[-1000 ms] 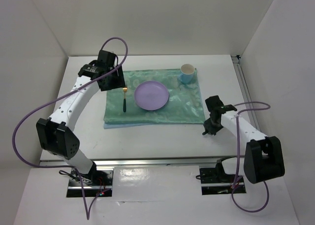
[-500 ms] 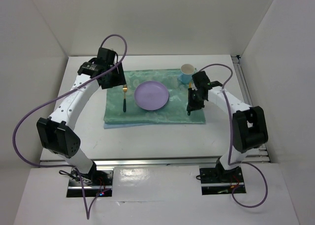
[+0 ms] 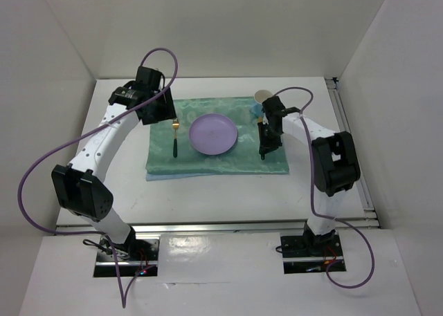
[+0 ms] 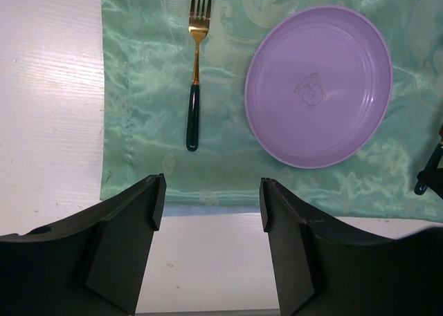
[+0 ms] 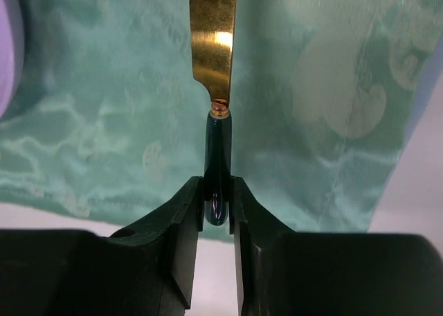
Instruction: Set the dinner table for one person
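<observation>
Gold-bladed knife (image 5: 214,53) | handle pinched between right gripper (image 5: 217,198) fingers, right of purple plate (image 3: 214,134), above green cloth (image 3: 208,162) on dinner table (image 3: 208,195) | left gripper (image 4: 211,191) spread, empty, left of plate.

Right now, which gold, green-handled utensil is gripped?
The knife, its handle clamped in the right gripper, right of the purple plate; the fork lies free on the cloth, left of it.
</observation>
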### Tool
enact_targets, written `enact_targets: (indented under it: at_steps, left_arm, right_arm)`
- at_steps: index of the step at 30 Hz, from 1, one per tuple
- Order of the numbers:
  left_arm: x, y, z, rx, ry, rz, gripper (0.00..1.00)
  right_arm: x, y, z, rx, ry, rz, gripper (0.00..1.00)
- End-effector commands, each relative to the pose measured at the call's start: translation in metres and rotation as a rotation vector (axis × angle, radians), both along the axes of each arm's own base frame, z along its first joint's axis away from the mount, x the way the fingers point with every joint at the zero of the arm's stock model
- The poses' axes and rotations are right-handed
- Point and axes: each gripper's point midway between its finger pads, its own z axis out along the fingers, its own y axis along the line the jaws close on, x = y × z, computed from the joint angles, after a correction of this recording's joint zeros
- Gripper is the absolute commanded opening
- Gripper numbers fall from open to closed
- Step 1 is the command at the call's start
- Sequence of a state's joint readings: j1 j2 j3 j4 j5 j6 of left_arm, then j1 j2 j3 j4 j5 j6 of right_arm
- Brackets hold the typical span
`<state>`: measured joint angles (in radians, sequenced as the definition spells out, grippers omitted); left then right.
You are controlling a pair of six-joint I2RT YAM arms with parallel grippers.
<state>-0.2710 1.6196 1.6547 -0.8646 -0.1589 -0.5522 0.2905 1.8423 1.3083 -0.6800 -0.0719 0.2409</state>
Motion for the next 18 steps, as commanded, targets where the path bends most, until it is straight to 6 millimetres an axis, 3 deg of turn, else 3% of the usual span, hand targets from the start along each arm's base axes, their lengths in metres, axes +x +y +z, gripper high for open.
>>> enact_targets:
  at_steps: [1,4,6,9,11,12,13,14,16,18]
  left_arm:
    - [0.007,0.006,0.003,0.014,-0.024,0.002,0.73]
    - [0.005,0.007,0.002,0.016,-0.015,0.001,0.73]
    - [0.003,0.008,-0.003,0.02,-0.002,0.001,0.73]
    - [0.002,0.008,0.0,0.017,-0.011,0.001,0.73]
    - [0.002,0.008,0.0,0.017,-0.011,0.001,0.73]
    - [0.001,0.008,0.004,0.015,-0.021,0.001,0.73]
    - [0.001,0.008,0.004,0.015,-0.021,0.001,0.73]
    - [-0.001,0.006,0.008,0.0,-0.027,-0.009,0.73]
    - [-0.003,0.002,0.009,-0.007,-0.033,-0.049,0.73]
    - [-0.005,0.001,0.016,-0.015,-0.06,-0.066,0.73]
  right_arm:
    - [0.014,0.002,-0.003,-0.023,-0.005,0.012,0.0]
    - [0.017,0.001,-0.008,-0.033,0.002,-0.002,0.0]
    - [0.021,-0.001,-0.008,-0.047,-0.014,-0.021,0.08]
    - [0.024,-0.005,-0.007,-0.07,-0.008,-0.054,0.44]
    - [0.023,-0.006,-0.002,-0.073,-0.013,-0.069,0.56]
    - [0.026,-0.007,0.013,-0.069,-0.044,-0.082,0.75]
    - [0.026,-0.007,0.022,-0.064,-0.059,-0.083,0.86]
    - [0.029,-0.006,0.044,-0.044,-0.105,-0.093,1.0]
    - [0.032,-0.006,0.067,-0.027,-0.153,-0.121,1.0]
    - [0.035,-0.022,0.102,-0.035,-0.223,-0.21,1.0]
